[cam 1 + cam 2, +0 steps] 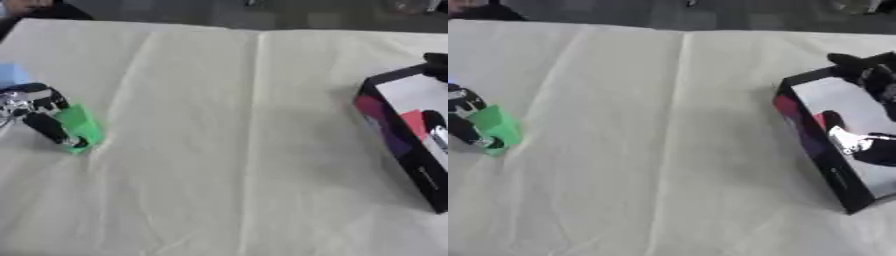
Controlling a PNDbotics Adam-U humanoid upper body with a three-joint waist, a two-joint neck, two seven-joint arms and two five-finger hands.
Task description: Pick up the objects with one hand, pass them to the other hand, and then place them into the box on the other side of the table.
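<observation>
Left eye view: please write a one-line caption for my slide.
Left hand grips a green object on the cloth-covered table; black box waits at right.

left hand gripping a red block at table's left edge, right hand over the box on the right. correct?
Not quite: the block is green, not red. The left eye view shows the left hand with its fingers curled round it at the table's left edge. The rest holds: the right hand is over the box on the right.

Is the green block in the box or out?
Out: the green block sits on the cloth at the left, in the left hand, far from the box.
</observation>
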